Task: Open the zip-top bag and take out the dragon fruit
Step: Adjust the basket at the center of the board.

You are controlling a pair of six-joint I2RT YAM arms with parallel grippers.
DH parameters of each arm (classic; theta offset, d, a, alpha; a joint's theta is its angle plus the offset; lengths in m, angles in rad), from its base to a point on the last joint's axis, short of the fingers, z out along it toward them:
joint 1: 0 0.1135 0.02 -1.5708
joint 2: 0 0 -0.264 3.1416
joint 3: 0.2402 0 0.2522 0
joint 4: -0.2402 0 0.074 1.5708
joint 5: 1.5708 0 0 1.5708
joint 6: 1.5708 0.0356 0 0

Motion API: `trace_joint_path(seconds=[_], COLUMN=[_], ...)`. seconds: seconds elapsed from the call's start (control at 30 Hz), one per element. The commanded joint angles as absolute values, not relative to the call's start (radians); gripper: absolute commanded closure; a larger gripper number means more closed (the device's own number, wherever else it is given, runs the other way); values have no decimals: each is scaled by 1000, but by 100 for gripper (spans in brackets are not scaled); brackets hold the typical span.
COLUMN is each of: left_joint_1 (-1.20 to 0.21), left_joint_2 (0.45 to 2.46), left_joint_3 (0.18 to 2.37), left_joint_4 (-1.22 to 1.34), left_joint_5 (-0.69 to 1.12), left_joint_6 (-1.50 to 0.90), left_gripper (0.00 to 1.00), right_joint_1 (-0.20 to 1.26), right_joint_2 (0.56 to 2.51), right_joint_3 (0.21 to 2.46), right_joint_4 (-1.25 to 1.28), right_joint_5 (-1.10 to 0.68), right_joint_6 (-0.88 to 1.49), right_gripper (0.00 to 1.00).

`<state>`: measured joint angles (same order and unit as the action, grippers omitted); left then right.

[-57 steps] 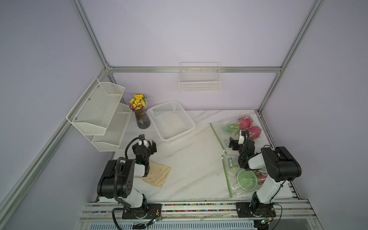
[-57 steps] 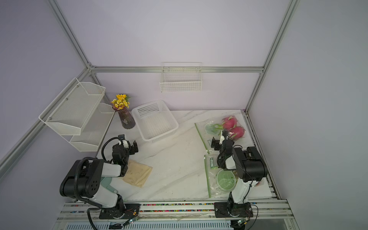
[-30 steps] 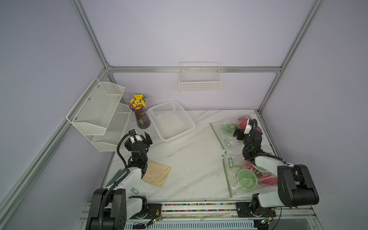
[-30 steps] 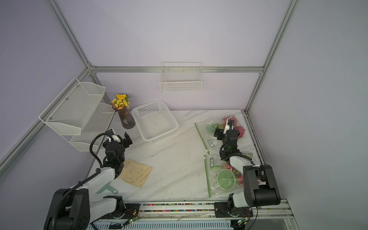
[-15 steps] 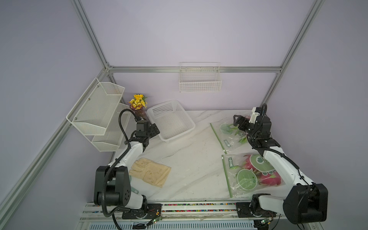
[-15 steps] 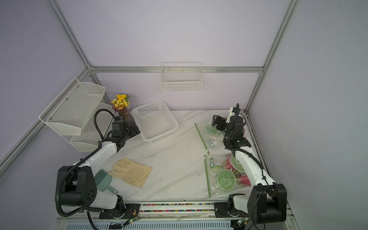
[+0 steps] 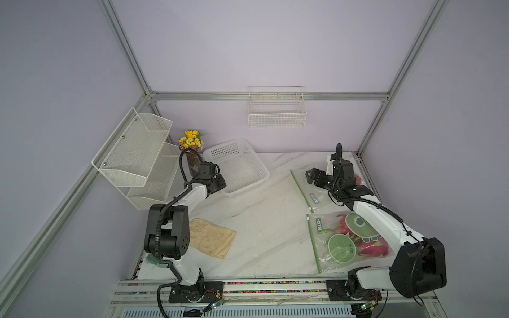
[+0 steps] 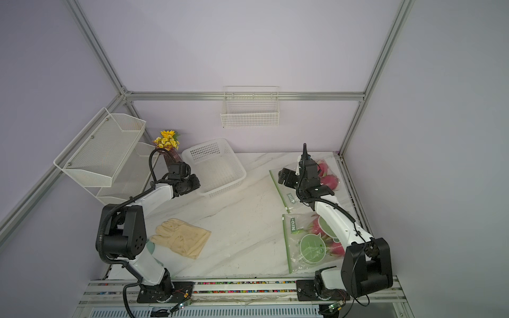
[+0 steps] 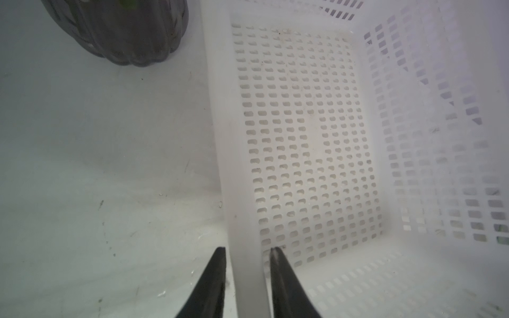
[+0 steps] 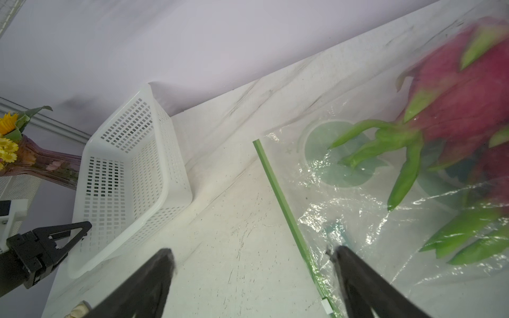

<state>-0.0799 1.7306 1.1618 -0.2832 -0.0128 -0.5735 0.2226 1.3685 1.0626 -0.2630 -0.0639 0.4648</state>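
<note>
Your right gripper (image 10: 253, 252) hangs with its jaws spread wide and nothing in them, well above the marble table (image 10: 234, 234). The green zip strip (image 10: 278, 190) of the zip-top bag (image 10: 344, 214) runs between the fingers, closer to one of them. That finger sits over the bag's clear plastic and the other over bare table. The strip looks pressed shut along the length you can see. The dragon fruit (image 10: 454, 90) lies inside this bag, just past the finger over the plastic, with its green tips pointing toward the strip. Back along the same arm, toward its base, a second bag (image 7: 338, 242) lies flat under the forearm, with more dragon fruit inside.

Your left gripper (image 9: 246, 249) is well apart from all of this. Its jaws are drawn narrow astride the side wall of the white basket (image 9: 220, 110), one finger outside and one inside. You cannot tell whether they actually pinch the wall. A dark vase (image 9: 124, 30) stands ahead of the fingertips, outside the basket. A cream glove (image 7: 212, 238) lies behind the gripper, near that arm's base.
</note>
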Motion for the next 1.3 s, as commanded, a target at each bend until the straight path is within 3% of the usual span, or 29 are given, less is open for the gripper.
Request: trace_joint_path(seconds=[0.0,0.43,0.7,0.8,0.97,1.13,1.27], left_joint_1=[-81,-80,-67,-61,-57,-53,-55], left_joint_2=[1732,1756,1821,1851,1884,1913,1882], left_joint_3=[1199,1243,1349,1394,1452,1502,1516], left_joint_4=[-305,-355,-412,-442,-471,-502,-516], left_joint_5=[-16,18,27,28,0,-18,33], left_joint_6=[-544,-363,-255,-218,-151,-146,-184], left_gripper=[80,96,96,96,95,83,49], right_joint_1=[239,249,264,273,317,370,404], right_joint_2=[1389,1375,1390,1406,1481,1599,1715], right_joint_3=[1094,1118,1130,1130,1140,1168,1208], right_joint_4=[-315,-346,-355,-355,-370,-381,-385], right_joint_5=[-17,-20,-23,-16,78,200,278], right_joint_6=[441,413,395,381,350,351,360], right_gripper=[6,6,7,12,13,14,18])
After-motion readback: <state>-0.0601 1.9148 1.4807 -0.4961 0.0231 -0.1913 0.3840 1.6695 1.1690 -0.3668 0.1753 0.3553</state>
